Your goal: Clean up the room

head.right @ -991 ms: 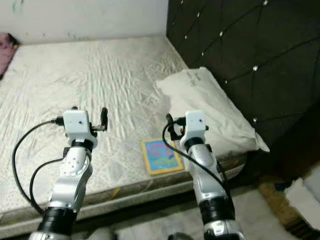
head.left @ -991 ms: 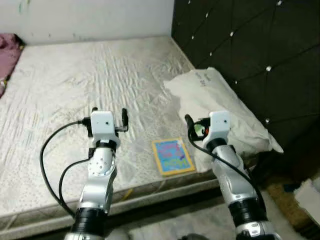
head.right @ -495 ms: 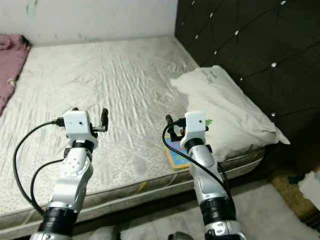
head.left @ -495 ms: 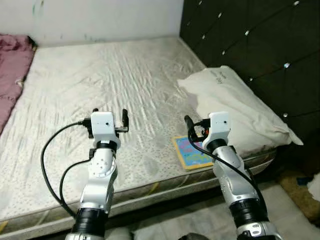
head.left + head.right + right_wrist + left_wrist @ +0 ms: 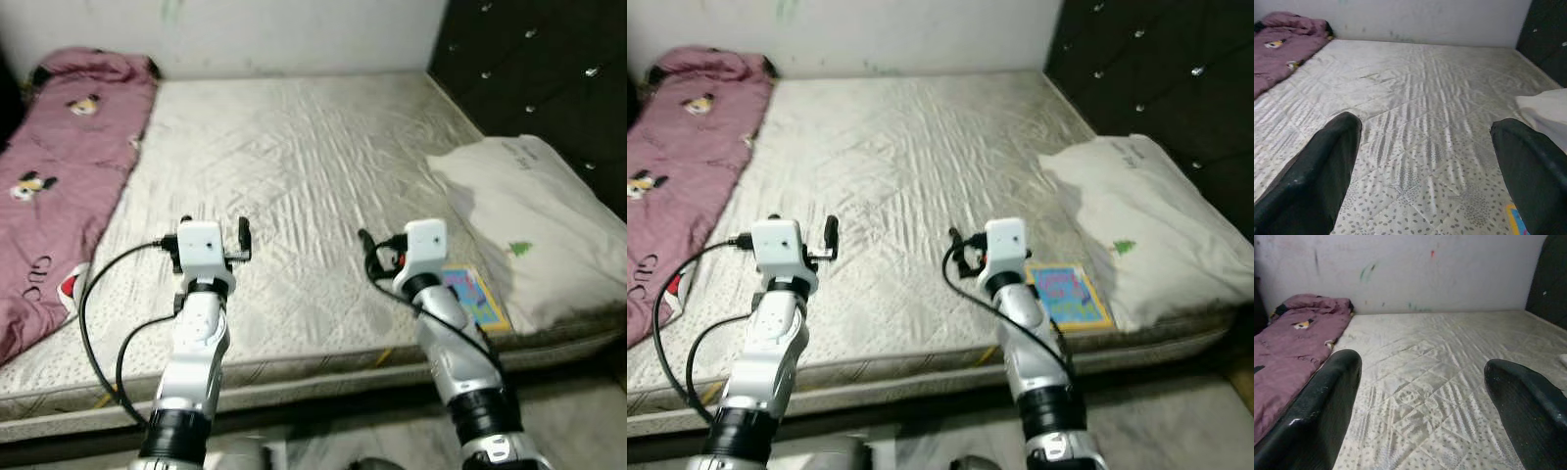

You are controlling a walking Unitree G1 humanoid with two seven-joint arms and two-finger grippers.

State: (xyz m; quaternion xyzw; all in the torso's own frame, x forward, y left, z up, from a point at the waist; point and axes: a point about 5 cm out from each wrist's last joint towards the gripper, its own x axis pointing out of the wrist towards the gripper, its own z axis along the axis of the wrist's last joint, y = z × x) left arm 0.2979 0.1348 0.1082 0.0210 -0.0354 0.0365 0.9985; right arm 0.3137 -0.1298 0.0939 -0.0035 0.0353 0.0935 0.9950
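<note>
A quilted pale mattress (image 5: 294, 166) spans the scene, set against a whitish wall (image 5: 1400, 269) with small paint marks. A dark tufted headboard (image 5: 549, 69) stands at the robot's right. A pink blanket (image 5: 59, 186) with cartoon prints lies along the mattress's left side. A white pillow (image 5: 534, 220) rests by the headboard. Touching the pillow's near edge, a colourful book (image 5: 1068, 296) lies flat near the mattress's front edge. The 2 arms reach over that front edge: the left gripper (image 5: 1420, 401) and right gripper (image 5: 1425, 166) hover above bare mattress, each with fingers spread wide, holding nothing.
</note>
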